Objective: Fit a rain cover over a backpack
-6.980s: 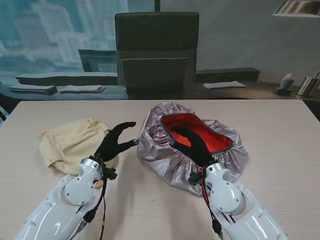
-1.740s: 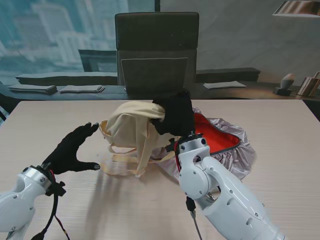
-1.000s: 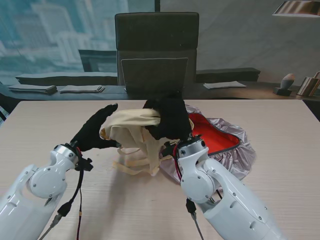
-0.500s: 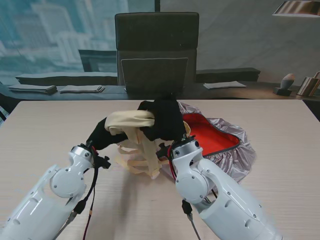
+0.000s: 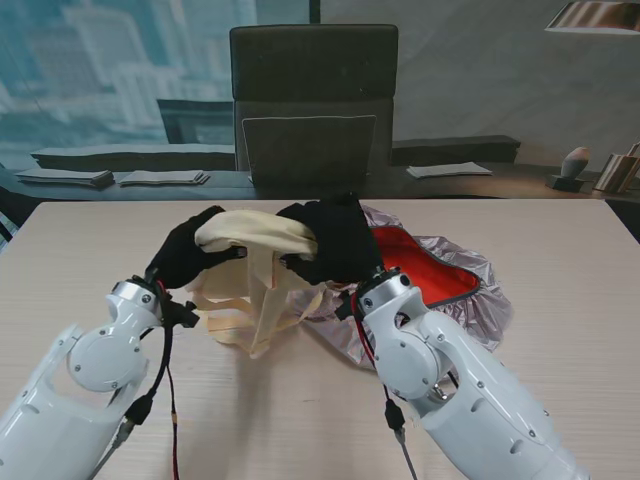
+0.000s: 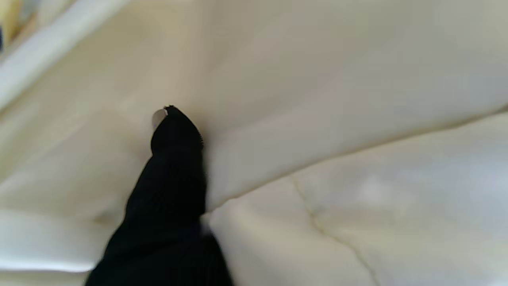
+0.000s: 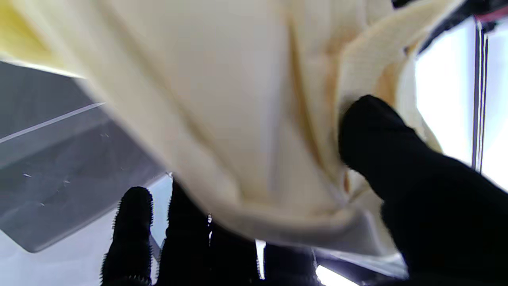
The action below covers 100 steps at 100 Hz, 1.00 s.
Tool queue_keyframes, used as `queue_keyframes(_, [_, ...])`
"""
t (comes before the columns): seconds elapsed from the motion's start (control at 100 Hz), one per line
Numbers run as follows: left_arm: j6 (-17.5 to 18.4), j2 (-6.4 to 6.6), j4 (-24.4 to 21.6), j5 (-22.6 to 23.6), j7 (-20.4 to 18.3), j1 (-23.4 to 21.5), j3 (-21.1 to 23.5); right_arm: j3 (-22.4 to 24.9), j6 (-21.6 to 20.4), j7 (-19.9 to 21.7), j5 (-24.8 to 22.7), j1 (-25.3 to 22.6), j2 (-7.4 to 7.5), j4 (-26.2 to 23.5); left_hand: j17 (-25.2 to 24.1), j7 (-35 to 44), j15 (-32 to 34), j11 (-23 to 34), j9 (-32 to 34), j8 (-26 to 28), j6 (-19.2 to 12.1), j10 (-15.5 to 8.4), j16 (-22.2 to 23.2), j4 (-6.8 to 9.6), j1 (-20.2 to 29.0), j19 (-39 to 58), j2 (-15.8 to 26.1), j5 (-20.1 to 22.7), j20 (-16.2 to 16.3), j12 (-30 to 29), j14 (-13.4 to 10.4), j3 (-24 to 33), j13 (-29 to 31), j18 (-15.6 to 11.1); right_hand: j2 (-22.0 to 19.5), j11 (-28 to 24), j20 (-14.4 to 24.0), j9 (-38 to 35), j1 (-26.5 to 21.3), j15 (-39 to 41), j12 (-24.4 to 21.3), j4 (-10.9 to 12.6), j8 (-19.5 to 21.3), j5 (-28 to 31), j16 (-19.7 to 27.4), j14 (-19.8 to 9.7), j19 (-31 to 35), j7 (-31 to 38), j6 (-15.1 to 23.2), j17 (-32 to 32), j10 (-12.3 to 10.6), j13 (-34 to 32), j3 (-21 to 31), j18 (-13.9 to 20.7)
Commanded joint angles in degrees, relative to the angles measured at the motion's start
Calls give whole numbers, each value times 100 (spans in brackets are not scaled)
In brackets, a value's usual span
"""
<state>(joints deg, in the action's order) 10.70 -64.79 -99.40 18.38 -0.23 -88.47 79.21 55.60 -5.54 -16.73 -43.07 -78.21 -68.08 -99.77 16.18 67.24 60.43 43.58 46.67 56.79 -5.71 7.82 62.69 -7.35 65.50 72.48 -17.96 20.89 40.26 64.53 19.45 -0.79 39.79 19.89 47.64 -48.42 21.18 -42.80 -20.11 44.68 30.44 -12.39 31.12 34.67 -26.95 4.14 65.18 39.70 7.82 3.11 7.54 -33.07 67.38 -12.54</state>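
Cream fabric backpack (image 5: 255,232) clamped aloft between black-gloved left hand (image 5: 188,257) and right hand (image 5: 335,240), mid-transfer; next: carry it leftward in the left hand, away from the silver red-lined rain cover (image 5: 440,275).

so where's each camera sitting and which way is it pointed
Stand view: above the shoulders, looking down at the table; both arms show, left hand and right hand holding the backpack beside the rain cover.
Left wrist: along one black finger against cream fabric.
Right wrist: along its fingers gripping the fabric.
All three share the backpack.
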Motion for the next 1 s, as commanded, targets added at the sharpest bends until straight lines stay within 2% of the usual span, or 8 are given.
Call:
queue_keyframes(0.0, [22,-39,-109,181,301,-125,93,185,-87,124,-15,-142,208,134,-53,280,1064,965,120,161,84,-482,546,345,821,454,1114,-218,204,404,-179,-5,144,-120,-53,79,-123,532,218,-293,-290,194,-245,-523,125,-217,-347,-165,-140,208,-117,373,-188,145])
queue_keyframes(0.23, [99,-84,-175,53,478,-394,405,924,43,478,-299,-457,364,311,-115,448,1113,1101,48,214,128,-472,686,364,847,399,1178,-328,332,450,-162,79,117,-110,-36,491,14,1318,198,-847,-773,189,-1015,-1364,378,-237,-1348,-498,-274,315,-149,890,-308,75])
queue_keyframes(0.31, [178,-84,-189,230,578,-480,490,1202,12,692,-714,-462,472,491,-115,449,1069,1101,39,220,83,-532,682,349,847,365,1187,-335,351,441,-223,54,109,-125,-273,822,138,1529,260,-1067,-972,243,-1139,-1412,468,-316,-1637,-510,-191,323,-130,1021,-574,79])
queue_keyframes(0.55, [369,-145,-320,304,915,-666,644,1202,1018,-149,-1216,144,446,1861,-103,435,890,1040,16,203,48,-535,604,355,846,245,1166,-327,332,421,-281,42,81,-170,-527,1179,357,1716,489,-1307,-1133,271,-1180,-1301,528,-176,-2077,-552,-317,370,128,1225,-1112,167])
queue_keyframes(0.65, [403,-146,-423,234,882,-678,735,980,1722,-331,-1184,476,396,2452,-93,410,823,999,15,184,11,-539,562,368,847,162,1163,-323,291,409,-293,46,68,-183,-1048,1239,633,1774,349,-1345,-1154,364,-1157,-1396,526,-216,-2290,-609,-324,381,101,1282,-1840,191])
queue_keyframes(0.7, [420,-141,-456,219,856,-669,761,862,2069,-262,-1163,606,391,2665,-98,397,794,971,-1,175,-2,-548,544,365,847,141,1183,-330,278,398,-305,34,53,-192,-1694,1309,802,1849,447,-1452,-1184,555,-1178,-1557,554,-259,-2592,-669,-345,393,69,1340,-3170,233])
queue_keyframes(0.79, [447,-148,-453,223,892,-640,744,661,2433,-202,-1036,799,362,3066,-93,395,769,950,16,172,-11,-555,521,368,847,123,1163,-329,263,389,-318,22,63,-198,-1170,1371,1022,1975,1409,-1675,-1216,782,-1202,-1680,648,-244,-2775,-696,-464,387,75,1386,-2476,256])
queue_keyframes(0.99, [494,-172,-367,117,953,-629,655,280,2830,-364,-746,1128,281,3798,-86,380,703,914,28,158,-46,-540,465,385,846,98,1128,-299,234,383,-323,32,62,-205,-1114,1439,1060,2133,1632,-1912,-1244,776,-1289,-1931,757,-212,-2788,-801,-629,364,120,1392,-2294,268])
